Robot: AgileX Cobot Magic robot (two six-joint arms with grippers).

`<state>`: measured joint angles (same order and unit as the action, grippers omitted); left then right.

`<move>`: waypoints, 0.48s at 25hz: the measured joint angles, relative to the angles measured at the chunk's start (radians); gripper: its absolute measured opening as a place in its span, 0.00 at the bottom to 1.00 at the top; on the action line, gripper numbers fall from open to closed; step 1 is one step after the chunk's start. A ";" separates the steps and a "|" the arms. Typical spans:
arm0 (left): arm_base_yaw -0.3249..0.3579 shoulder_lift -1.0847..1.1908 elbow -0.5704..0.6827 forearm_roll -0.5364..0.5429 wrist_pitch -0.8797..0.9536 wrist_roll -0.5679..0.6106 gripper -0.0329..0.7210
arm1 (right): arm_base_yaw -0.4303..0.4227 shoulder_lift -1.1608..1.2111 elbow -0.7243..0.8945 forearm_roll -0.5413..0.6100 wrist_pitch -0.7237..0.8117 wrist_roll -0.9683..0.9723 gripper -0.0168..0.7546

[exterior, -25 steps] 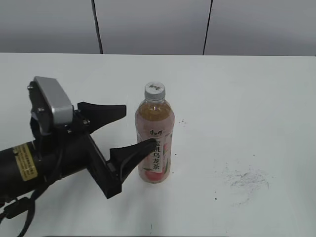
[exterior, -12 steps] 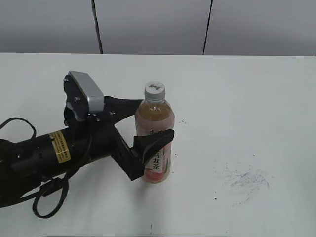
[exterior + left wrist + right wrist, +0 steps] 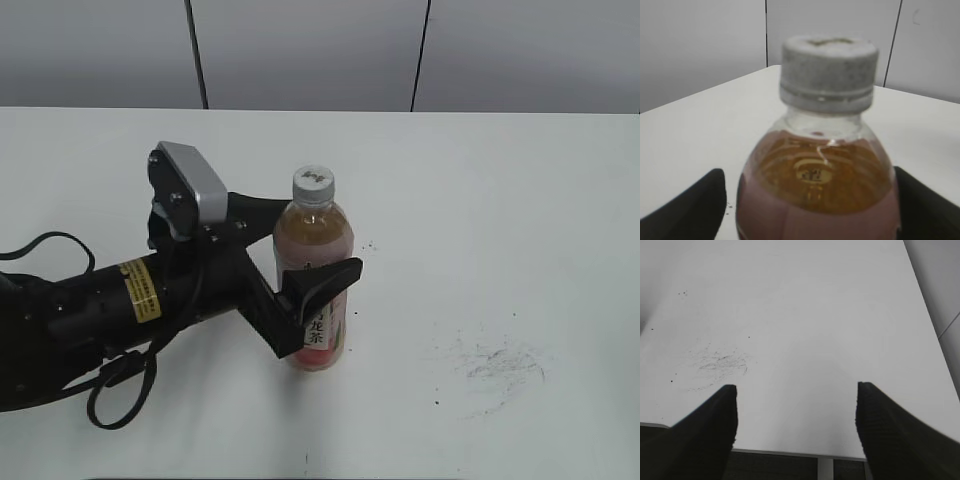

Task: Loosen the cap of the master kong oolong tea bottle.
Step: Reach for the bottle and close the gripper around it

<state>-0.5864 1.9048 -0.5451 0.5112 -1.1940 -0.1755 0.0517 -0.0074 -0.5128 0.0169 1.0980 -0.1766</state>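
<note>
- since a second ago, left gripper has advanced to straddle the master kong oolong tea bottle, jaws apart either side.
- bottle stands upright mid-table, cap on.
- right gripper jaws apart, holding nothing.

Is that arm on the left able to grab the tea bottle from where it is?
Probably yes: the left gripper is open with a finger on each side of the bottle, nothing between them.

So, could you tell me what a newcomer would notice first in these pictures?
Probably the tea bottle standing upright mid-table, its white cap on. Next, the black left gripper reaching in from the left, its open fingers either side of the bottle's body. Then the grey scuff marks on the table to the right.
</note>
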 joint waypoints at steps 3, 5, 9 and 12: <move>0.000 0.018 -0.015 0.009 -0.001 0.000 0.79 | 0.000 0.000 0.000 0.000 0.000 0.000 0.74; 0.000 0.032 -0.028 0.014 -0.001 0.000 0.79 | 0.000 0.000 0.000 0.000 0.000 0.000 0.74; 0.000 0.047 -0.042 0.017 -0.001 0.000 0.79 | 0.000 0.000 0.000 0.000 0.000 0.000 0.74; 0.000 0.047 -0.042 0.025 -0.001 0.000 0.77 | 0.000 0.000 0.000 0.000 0.000 0.000 0.74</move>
<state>-0.5864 1.9521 -0.5872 0.5366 -1.1949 -0.1755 0.0517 -0.0074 -0.5128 0.0169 1.0980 -0.1766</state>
